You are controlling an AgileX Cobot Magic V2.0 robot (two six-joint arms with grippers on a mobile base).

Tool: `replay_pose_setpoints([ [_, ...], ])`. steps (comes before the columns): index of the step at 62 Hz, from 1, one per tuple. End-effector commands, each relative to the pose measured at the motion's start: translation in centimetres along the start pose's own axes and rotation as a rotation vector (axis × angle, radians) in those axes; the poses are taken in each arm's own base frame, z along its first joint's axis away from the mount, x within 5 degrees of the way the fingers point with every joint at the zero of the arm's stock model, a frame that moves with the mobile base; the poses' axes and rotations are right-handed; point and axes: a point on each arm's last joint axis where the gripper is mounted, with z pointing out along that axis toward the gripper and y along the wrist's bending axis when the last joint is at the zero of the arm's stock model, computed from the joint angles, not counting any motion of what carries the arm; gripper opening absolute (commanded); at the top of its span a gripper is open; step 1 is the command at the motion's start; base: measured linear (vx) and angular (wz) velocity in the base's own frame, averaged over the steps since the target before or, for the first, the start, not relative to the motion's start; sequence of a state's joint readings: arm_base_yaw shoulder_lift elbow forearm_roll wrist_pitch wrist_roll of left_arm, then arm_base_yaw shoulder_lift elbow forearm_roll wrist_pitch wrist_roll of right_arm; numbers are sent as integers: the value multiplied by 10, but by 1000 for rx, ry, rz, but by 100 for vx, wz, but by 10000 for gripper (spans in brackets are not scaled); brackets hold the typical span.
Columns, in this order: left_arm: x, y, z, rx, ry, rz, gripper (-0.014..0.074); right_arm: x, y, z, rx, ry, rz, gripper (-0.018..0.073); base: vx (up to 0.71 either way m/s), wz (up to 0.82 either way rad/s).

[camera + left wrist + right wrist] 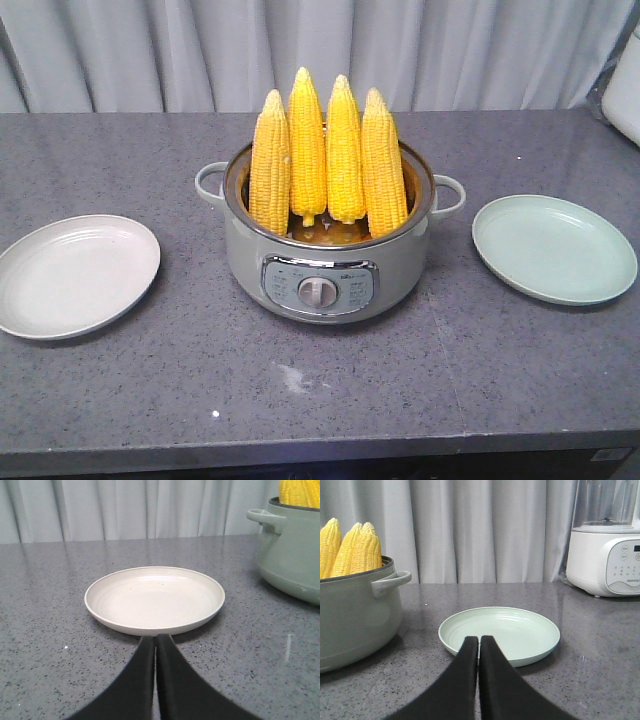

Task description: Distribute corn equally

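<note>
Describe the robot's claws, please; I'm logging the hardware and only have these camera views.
The left claw has two smooth matte-black fingers, broad at the base and tapering in a curve to narrow rounded tips. The right claw looks the same: plain black with the same curved taper. No cables, markings or labels show on either, and the arms themselves are outside every view.
</note>
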State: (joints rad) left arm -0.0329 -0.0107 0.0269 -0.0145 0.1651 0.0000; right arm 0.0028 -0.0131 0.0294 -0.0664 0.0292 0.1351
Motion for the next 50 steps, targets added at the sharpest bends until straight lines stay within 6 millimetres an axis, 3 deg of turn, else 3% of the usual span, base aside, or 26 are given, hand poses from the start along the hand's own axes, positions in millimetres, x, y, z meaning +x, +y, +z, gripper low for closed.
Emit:
replay_pose_setpoints([
  [1, -6, 0, -1, 0, -83, -10, -7, -4, 1, 0, -6, -72, -20, -1, 2, 0],
  [50, -6, 0, -1, 0, -83, -10, -7, -4, 1, 0, -6, -72, -20, -1, 1, 0],
])
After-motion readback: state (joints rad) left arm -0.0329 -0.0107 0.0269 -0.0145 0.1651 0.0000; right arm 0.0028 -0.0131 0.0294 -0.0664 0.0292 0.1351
